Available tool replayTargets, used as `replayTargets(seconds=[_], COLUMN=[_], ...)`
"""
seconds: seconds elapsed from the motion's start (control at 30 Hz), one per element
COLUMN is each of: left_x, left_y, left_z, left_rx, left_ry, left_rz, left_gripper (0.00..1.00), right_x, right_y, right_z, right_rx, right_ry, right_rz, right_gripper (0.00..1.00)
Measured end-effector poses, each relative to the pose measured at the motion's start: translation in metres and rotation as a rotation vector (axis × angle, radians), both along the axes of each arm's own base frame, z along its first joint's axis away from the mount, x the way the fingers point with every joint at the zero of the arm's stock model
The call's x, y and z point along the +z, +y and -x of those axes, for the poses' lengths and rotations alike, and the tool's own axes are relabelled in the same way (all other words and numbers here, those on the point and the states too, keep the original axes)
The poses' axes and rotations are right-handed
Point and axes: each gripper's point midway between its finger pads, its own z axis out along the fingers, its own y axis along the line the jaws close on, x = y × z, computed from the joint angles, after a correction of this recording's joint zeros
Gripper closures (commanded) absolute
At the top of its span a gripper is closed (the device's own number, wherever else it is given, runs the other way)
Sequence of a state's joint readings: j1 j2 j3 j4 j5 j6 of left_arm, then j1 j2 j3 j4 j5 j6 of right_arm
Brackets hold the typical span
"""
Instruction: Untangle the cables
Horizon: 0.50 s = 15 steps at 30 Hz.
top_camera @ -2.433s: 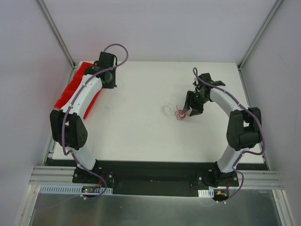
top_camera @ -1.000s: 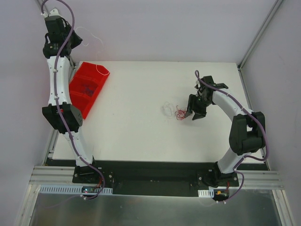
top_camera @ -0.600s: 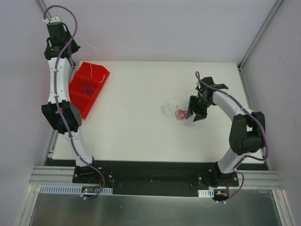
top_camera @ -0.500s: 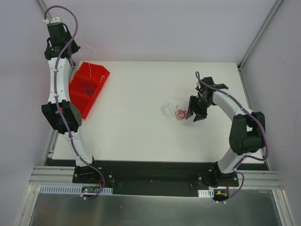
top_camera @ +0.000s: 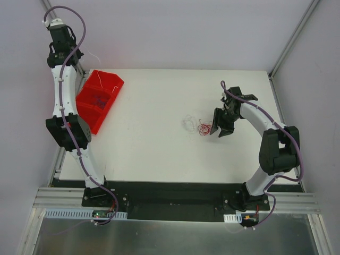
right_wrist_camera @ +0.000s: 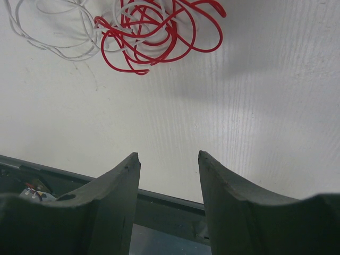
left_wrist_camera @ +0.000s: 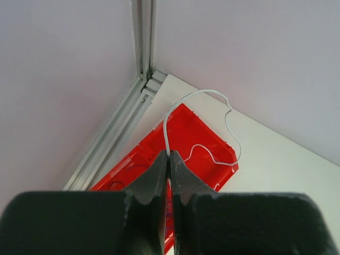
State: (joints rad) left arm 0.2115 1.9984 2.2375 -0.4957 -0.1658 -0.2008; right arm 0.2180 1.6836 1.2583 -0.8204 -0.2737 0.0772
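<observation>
A small tangle of red cables (top_camera: 203,128) and pale white cables (top_camera: 188,122) lies on the white table; in the right wrist view the red loops (right_wrist_camera: 154,32) and white loops (right_wrist_camera: 53,26) sit ahead of the fingers. My right gripper (top_camera: 218,130) is open and empty just right of the tangle, also seen in its wrist view (right_wrist_camera: 167,156). My left gripper (top_camera: 66,53) is raised high at the far left corner, shut on a pale white cable (left_wrist_camera: 196,114) that hangs over the red bin (left_wrist_camera: 196,143).
The red bin (top_camera: 98,98) sits at the table's far left edge with thin wires inside. Aluminium frame posts (left_wrist_camera: 143,37) stand at the corners. The dark front rail (right_wrist_camera: 170,204) shows below the right fingers.
My left arm rose from low over the red bin to high in the far left corner, lifting the white cable. Lately it shifted slightly left and up. The right gripper barely moved.
</observation>
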Motion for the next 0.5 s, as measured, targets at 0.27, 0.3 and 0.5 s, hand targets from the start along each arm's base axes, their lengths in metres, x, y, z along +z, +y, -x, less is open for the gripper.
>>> replayTargets(seconds=[0.27,0.3,0.5], left_x=[-0.027,-0.033,-0.076], left_y=[0.007,0.006,-0.004], left_z=[0.004,0.004,0.006], left_rx=[0.017,0.012,-0.002], left_ry=[0.062,0.074,0.169], left_rz=[0.008,0.014,0.040], left_gripper=[1.00,1.00,1.00], right_x=[0.000,0.000,0.000], right_y=[0.000,0.000,0.000], right_z=[0.000,0.000,0.000], right_rx=[0.000,0.000,0.000], right_ry=[0.000,0.000,0.000], right_rz=[0.000,0.000,0.000], right_gripper=[0.49,0.49,0.49])
